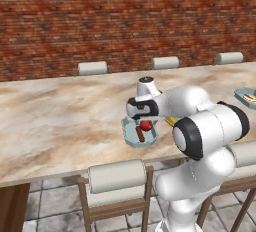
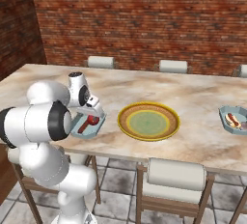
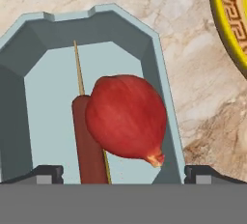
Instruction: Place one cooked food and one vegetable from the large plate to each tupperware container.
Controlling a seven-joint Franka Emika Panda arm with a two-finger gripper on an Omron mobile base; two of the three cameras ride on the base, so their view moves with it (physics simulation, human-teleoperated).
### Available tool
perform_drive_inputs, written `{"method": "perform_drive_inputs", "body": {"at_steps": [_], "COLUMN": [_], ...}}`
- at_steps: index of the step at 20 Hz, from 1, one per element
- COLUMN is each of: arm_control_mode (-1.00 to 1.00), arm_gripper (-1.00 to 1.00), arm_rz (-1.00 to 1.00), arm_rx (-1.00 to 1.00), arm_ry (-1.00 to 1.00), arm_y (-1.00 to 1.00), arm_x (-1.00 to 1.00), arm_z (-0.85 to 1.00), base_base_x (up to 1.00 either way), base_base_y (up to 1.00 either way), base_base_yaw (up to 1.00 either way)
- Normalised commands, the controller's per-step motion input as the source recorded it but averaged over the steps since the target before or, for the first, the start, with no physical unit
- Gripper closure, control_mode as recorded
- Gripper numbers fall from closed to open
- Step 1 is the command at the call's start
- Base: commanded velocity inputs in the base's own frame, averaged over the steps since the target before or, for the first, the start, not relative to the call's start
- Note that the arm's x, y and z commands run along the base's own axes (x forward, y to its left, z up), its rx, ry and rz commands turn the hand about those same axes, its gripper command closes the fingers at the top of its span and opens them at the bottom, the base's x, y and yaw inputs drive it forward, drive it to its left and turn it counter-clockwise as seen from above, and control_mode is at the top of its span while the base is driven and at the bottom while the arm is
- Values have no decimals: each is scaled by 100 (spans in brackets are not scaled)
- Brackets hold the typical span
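A smooth, round red onion (image 3: 126,117) is seen resting on a skewered sausage (image 3: 89,146); probably slippery, best gripped across its middle; the hand (image 3: 123,172) is spread empty.

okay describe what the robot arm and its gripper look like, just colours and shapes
The arm is glossy white, built of rounded, bulbous segments with dark black rings at the joints. The gripper has two small dark, blocky finger tips. No cables or markings are visible.
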Motion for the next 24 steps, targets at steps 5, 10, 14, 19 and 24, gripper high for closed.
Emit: {"method": "perform_drive_inputs", "body": {"at_steps": [5, 10, 14, 19, 24], "arm_control_mode": [-100, -100, -100, -100, -100], "arm_gripper": [-100, -100, -100, -100, -100], "arm_rz": [-4, -3, -1, 0, -1], "arm_rx": [0, 0, 2, 4, 12], "arm_ry": [0, 0, 0, -9, -15], "arm_y": [0, -3, -34, -41, -59], "arm_x": [-32, -45, -82, -97, -77], "arm_z": [61, 59, 54, 54, 37], "base_base_x": [0, 0, 0, 0, 0], "base_base_y": [0, 0, 0, 0, 0], "base_base_yaw": [0, 0, 0, 0, 0]}}
